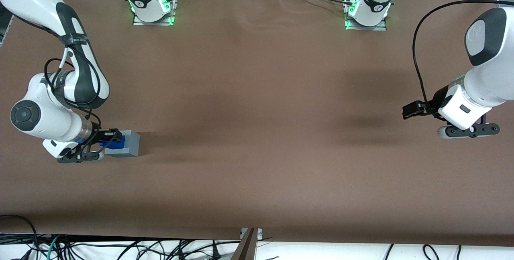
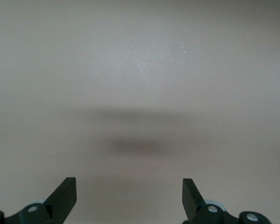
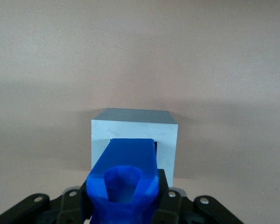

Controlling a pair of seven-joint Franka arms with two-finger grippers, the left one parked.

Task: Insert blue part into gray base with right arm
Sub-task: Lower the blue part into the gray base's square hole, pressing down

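Observation:
The gray base stands on the brown table toward the working arm's end. My right arm's gripper is directly over it and shut on the blue part. In the right wrist view the blue part sits between the two black fingers, its lower end over the square socket in the top of the gray base. I cannot tell whether the part's tip has entered the socket.
The brown table stretches wide toward the parked arm's end. Both arm bases are bolted at the table edge farthest from the front camera. Cables hang below the near edge.

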